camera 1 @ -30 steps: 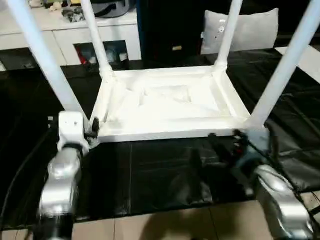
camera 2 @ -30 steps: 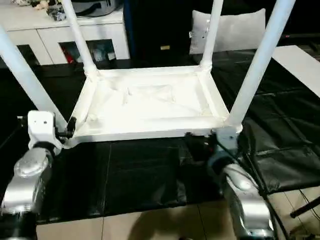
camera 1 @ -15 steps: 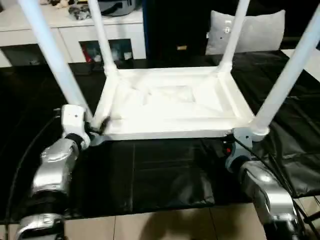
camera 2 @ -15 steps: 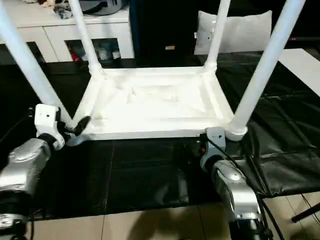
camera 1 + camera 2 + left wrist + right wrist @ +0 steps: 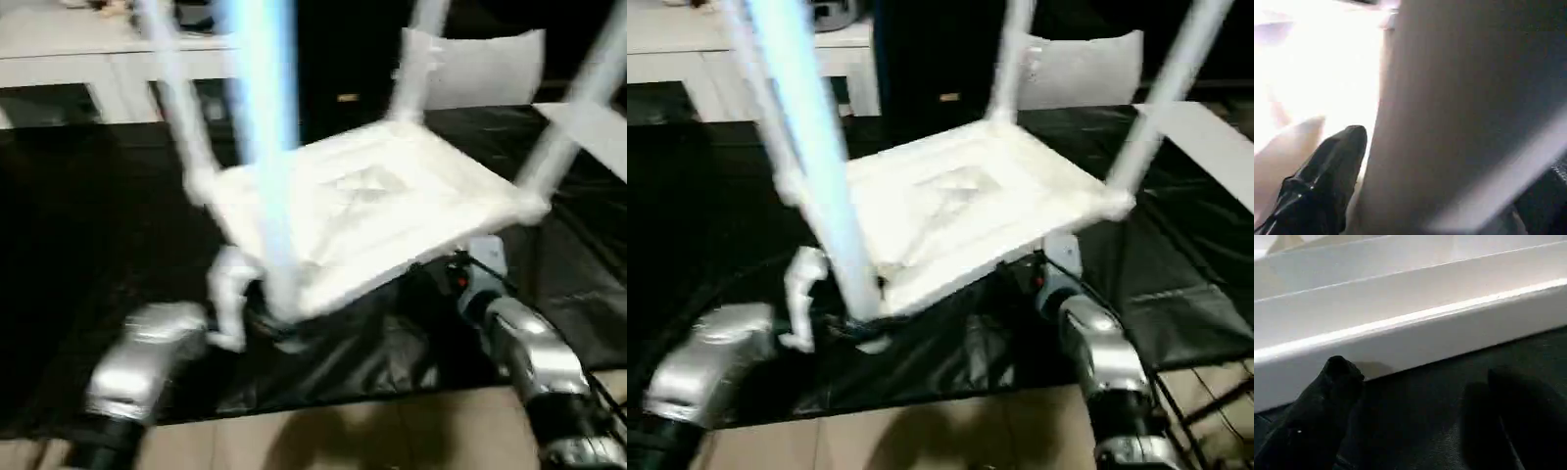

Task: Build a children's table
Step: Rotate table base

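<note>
- The tabletop (image 5: 392, 196) and its legs (image 5: 265, 147) are seen in plain white.
- A glossy black sheet (image 5: 78, 245) is spread beneath.
- The forearms (image 5: 1097, 362) are finished in silver.
- The pillow (image 5: 480, 64) is coloured grey.

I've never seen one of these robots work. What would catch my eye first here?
The white table, upside down on the black sheet with its legs in the air, turned at an angle. One leg rises close in front of the camera. The left gripper and right gripper sit at its two near corners.

Silver forearms (image 5: 529, 357), white wrist block (image 5: 227, 294), glossy black pincer fingers (image 5: 1322, 186) (red spot at right wrist)
</note>
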{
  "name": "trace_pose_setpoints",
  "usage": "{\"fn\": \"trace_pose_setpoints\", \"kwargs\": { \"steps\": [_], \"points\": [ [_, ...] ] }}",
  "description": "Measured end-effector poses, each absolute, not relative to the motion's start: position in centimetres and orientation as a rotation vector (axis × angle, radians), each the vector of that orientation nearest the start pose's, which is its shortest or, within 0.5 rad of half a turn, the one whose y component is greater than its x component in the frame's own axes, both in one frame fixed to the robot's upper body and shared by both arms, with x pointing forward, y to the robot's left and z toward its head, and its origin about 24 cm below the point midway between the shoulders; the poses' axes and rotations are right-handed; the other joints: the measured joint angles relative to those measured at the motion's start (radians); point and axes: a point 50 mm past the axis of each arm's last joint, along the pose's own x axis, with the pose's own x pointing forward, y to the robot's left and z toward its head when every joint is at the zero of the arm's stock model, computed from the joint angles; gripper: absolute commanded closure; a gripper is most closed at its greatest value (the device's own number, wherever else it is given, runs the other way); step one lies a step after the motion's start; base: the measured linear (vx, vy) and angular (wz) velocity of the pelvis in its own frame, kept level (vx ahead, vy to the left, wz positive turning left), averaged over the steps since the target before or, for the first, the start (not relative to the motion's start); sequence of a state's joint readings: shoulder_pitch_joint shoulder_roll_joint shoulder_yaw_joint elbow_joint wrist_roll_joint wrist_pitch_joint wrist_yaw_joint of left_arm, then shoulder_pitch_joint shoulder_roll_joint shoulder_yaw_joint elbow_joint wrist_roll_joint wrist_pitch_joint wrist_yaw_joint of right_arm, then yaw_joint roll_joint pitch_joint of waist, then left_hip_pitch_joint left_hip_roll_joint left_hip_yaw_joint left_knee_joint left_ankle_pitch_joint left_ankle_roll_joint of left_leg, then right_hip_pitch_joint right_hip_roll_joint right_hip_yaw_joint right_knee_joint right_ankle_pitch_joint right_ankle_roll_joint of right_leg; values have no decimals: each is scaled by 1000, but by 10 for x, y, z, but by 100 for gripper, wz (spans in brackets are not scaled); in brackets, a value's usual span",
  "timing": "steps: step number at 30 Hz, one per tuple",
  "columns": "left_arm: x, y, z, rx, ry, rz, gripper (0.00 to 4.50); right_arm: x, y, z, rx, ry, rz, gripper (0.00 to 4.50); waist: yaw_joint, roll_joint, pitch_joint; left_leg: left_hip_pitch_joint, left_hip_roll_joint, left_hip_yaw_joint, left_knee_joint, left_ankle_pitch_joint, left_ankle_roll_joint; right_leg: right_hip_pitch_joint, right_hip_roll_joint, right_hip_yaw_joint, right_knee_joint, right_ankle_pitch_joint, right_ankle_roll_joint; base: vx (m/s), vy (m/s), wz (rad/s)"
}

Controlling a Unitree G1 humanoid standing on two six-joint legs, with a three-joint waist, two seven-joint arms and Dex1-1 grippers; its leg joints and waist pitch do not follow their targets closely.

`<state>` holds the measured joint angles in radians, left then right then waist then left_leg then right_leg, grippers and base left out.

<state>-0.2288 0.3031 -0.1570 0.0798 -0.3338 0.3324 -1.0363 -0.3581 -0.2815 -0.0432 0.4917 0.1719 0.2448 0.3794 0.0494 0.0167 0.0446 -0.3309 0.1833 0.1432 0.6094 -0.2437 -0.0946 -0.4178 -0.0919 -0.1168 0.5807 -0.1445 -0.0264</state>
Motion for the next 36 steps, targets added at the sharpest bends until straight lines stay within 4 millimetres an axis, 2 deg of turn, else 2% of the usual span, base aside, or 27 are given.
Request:
{"fn": "trace_pose_setpoints", "kwargs": {
  "steps": [4, 11, 16, 25, 28, 33, 36],
  "points": [
    [255, 99, 63, -99, 196, -1279, 7, 311, -186, 17, -21, 370, 353, 0, -18, -2, 0, 0, 3, 1, -1, 0, 0, -1, 2, -1, 0, 1, -1, 0, 0, 0],
    [247, 81, 71, -128, 175, -1285, 7, 308, -164, 13, -42, 374, 521, 0, -23, -12, 6, -1, 7, 2, -2, 3, 5, -3, 5, -1, -1, 1, -2, 0, 0, 0],
    [244, 71, 74, -165, 171, -1280, 7, 302, -148, 8, -45, 375, 628, 0, -23, -14, 6, -1, 7, 2, -2, 3, 5, -3, 5, -1, -1, 1, -3, 0, 0, 0],
    [238, 54, 76, -171, 174, -1320, 7, 300, -134, 8, -43, 349, 681, 0, -16, -15, 6, -1, 7, 2, -2, 3, 5, -2, 6, -1, -1, 2, -3, 0, 0, 0],
    [239, 46, 75, -151, 157, -1291, 7, 300, -132, 7, -46, 344, 683, 0, -14, -15, 6, -1, 7, 2, -2, 3, 5, -2, 6, -1, -2, 2, -4, 0, 0, 0],
    [254, 39, 72, -79, 142, -1162, 7, 301, -136, 4, -59, 345, 616, 0, -13, -14, 6, 0, 7, 2, -2, 4, 2, -1, 6, -1, -2, 2, -4, 0, 0, 0],
    [260, 41, 69, -31, 129, -1081, 7, 303, -149, 5, -61, 348, 560, 0, -8, -13, 5, 0, 7, 2, -1, 2, -1, 0, 5, -1, -2, 2, -3, 0, 0, 0]
  ]
}}
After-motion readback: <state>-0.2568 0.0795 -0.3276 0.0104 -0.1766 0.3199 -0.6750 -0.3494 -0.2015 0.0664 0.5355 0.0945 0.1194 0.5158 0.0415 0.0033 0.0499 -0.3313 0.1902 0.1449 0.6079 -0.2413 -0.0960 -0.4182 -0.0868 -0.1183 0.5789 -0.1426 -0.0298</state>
